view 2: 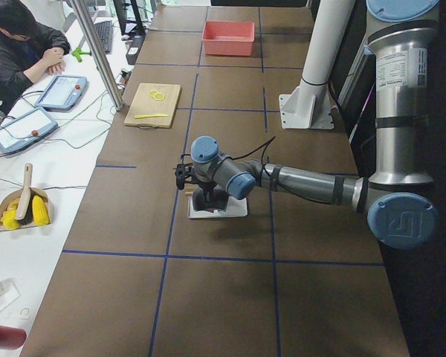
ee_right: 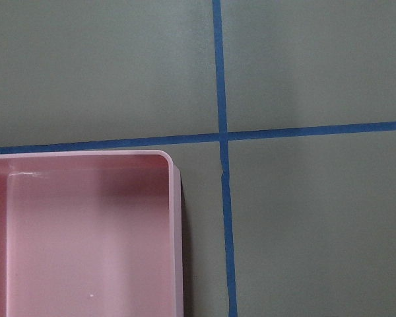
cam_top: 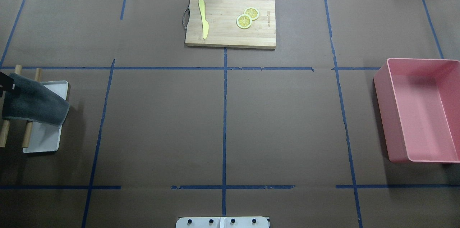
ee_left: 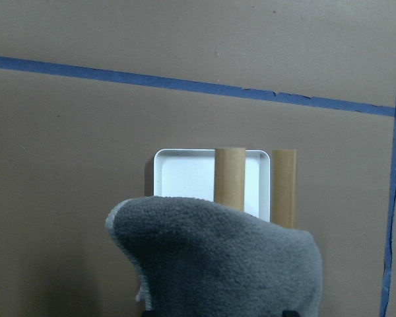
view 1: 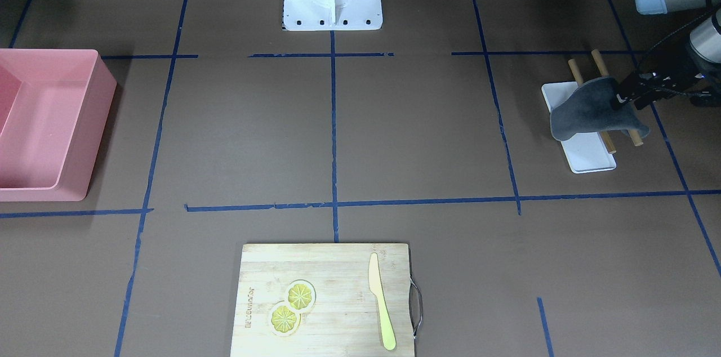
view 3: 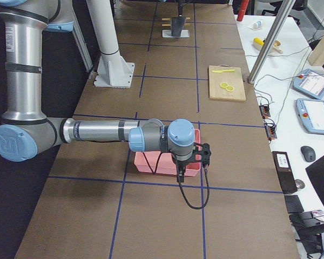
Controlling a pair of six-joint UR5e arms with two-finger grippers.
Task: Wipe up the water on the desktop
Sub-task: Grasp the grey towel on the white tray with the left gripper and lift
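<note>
The desktop [cam_top: 280,120] is a wide dark-brown surface with blue tape lines; no water shows on it in any view. A grey cloth [view 1: 586,112] hangs over two wooden dowels [view 1: 600,62] above a small white tray [view 1: 588,154]. My left gripper [view 1: 622,99] is closing on the cloth's edge. The left wrist view has the cloth [ee_left: 218,264] filling its lower part, with the tray [ee_left: 185,172] behind. My right gripper [view 3: 181,165] hovers over the near corner of the pink bin [view 3: 164,164]; I cannot tell whether it is open or shut.
A pink bin [cam_top: 381,87] stands at the right side of the table. At the far edge lies a bamboo cutting board [cam_top: 230,35] with a yellow knife [cam_top: 204,17] and two lemon slices [cam_top: 247,17]. A person [view 2: 15,44] sits at the side bench.
</note>
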